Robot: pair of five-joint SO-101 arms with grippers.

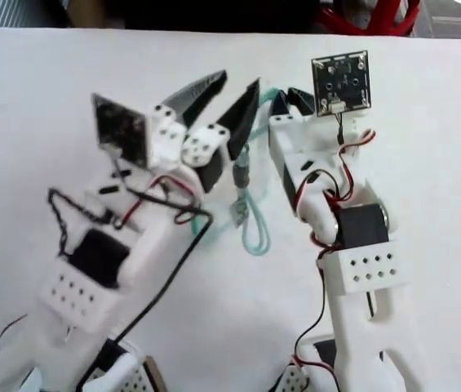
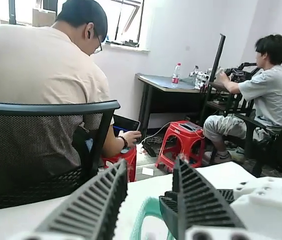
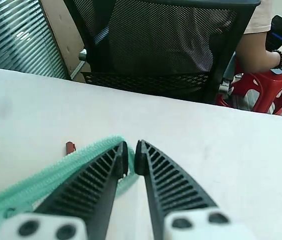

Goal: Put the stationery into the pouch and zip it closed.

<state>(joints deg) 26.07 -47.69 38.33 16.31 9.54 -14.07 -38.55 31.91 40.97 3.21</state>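
Observation:
A clear pouch with a teal zip edge (image 1: 253, 233) lies on the white table (image 1: 426, 98) between the two arms. A dark item (image 1: 242, 174) and a small pale item (image 1: 237, 212) show at the pouch; I cannot tell whether they are inside. My left gripper (image 1: 240, 79) is open over the pouch's far end, and the teal edge (image 2: 143, 215) shows between its fingers (image 2: 98, 200). My right gripper (image 1: 285, 96) is close beside it. In its own view the right gripper (image 3: 131, 146) is shut on the teal zip edge (image 3: 76, 165).
A small red thing (image 3: 70, 147) lies on the table just beyond the right gripper's tip. A black mesh chair (image 3: 170, 45) stands at the table's far edge. Bare table spreads to the far left and far right of the arms.

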